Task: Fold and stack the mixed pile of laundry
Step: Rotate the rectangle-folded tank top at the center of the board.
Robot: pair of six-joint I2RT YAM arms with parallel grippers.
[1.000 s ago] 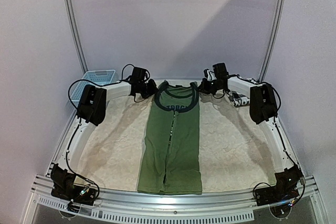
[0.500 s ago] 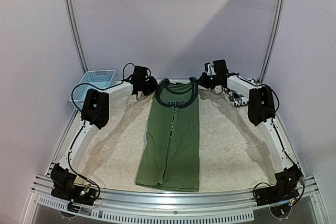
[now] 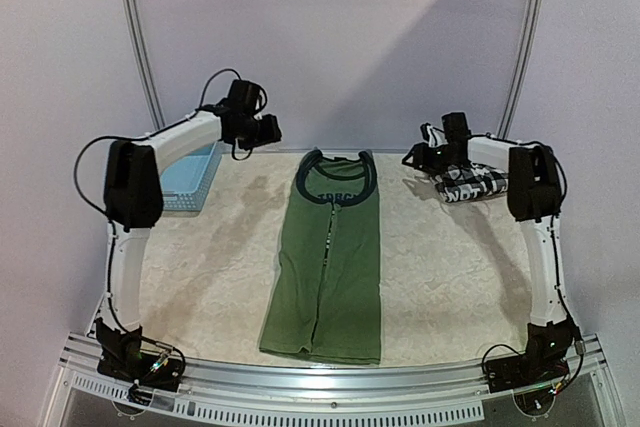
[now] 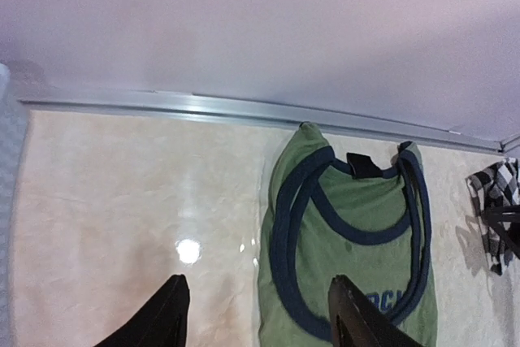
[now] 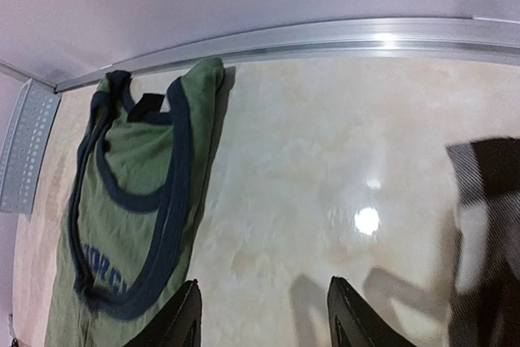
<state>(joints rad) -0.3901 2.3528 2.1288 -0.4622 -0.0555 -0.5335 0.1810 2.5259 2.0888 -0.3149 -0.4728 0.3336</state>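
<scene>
Left tool (image 4: 258, 313) and right tool (image 5: 264, 314): were closed at far collar corners of olive-green sleeveless shirt with dark blue trim (image 3: 328, 267), now let go, jaws apart, nothing between. Left tool risen, moved slightly left, just right of light blue plastic lattice basket (image 3: 195, 184). Right tool moved right, near black-and-white checked shirt (image 3: 470, 185), now more exposed. Green shirt drawn slightly farther.

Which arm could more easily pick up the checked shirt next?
The right one, probably. The right gripper, open and empty, hovers just beside the checked shirt at the far right corner. The left gripper hangs at the opposite side by the blue basket, with the green shirt lying between.
</scene>
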